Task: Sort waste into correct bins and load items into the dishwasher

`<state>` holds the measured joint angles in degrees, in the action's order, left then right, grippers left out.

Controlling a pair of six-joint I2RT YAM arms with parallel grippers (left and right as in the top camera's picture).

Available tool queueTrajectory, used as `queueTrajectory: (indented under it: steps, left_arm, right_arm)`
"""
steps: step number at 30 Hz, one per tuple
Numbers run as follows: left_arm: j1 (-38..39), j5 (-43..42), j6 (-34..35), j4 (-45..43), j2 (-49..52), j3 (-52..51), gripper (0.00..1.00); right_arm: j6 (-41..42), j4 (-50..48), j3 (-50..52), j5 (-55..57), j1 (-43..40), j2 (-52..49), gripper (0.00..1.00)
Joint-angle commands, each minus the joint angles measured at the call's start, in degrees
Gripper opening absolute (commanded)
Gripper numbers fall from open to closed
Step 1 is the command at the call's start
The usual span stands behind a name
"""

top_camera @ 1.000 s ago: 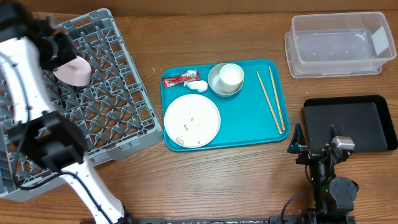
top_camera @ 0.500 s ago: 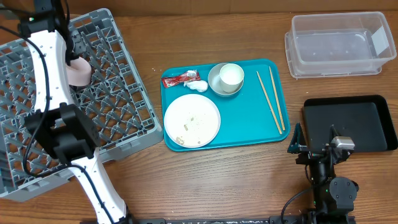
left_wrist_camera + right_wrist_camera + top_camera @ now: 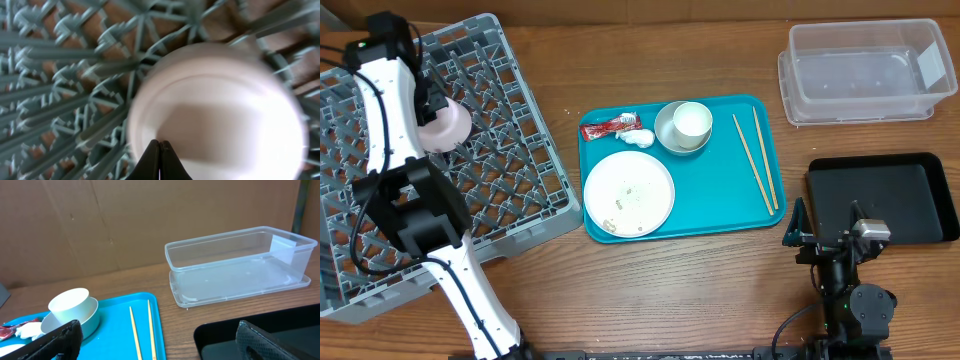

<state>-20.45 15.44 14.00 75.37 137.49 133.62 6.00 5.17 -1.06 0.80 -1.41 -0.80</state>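
Wooden worktop (image 3: 650, 290) seen from above. At the left sits a large square grey plastic dish rack (image 3: 510, 130) with a lattice floor. The left arm (image 3: 390, 110) reaches over it, and a round pale pink plate (image 3: 448, 128) sits in the rack just beside the wrist. In the left wrist view, the left pincer (image 3: 158, 159) has its dark tips pressed together, pinching nothing, right in front of that plate, which fills much of the blurred view.

In the middle lies a flat teal serving tray (image 3: 720, 200). It carries:
- a round white plate (image 3: 629, 193) speckled with brownish food scraps (image 3: 611, 223)
- a small red printed wrapper packet (image 3: 608, 126) touching a crumpled white tissue wad (image 3: 640, 138)
- a pale bowl (image 3: 667, 138) with a small white cup (image 3: 692, 121) inside
- a pair of thin wooden chopsticks (image 3: 757, 160) near the right edge

At the upper right stands a clear rectangular plastic tub (image 3: 860, 112). Below it in the picture lies a shallow black rectangular tray (image 3: 880, 195). The right pincer (image 3: 828, 238) hovers by that tray's lower left corner, fingers spread wide and holding nothing.
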Motion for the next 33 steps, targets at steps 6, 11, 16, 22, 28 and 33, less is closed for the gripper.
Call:
queueTrajectory:
  steps: [6, 11, 16, 22, 28, 33]
  left_arm:
    - [-0.5, -16.7, 3.4, 3.0, -5.6, 4.6, 0.04]
    - [0.3, -42.2, 3.4, 2.8, -9.4, 6.0, 0.14]
    - [5.9, -47.0, 2.7, 8.6, -9.1, 5.1, 0.40]
    - [16.0, -29.6, 5.9, 11.1, -9.0, 2.8, 0.44]
    - [22.7, -12.1, 16.7, 11.0, -8.8, 0.6, 0.69]
    - [24.8, -10.8, 20.0, 10.9, -8.1, -1.2, 0.70]
  right_arm:
    - [0.2, -0.3, 0.6, -0.1, -0.2, 0.6, 1.00]
    - [0.2, -0.3, 0.6, -0.1, -0.2, 0.6, 1.00]
    - [0.2, -0.3, 0.6, -0.1, -0.2, 0.6, 1.00]
    - [0.2, -0.3, 0.6, -0.1, -0.2, 0.6, 1.00]
    - [0.2, -0.3, 0.6, -0.1, -0.2, 0.6, 1.00]
    - [0.2, -0.3, 0.6, -0.1, -0.2, 0.6, 1.00]
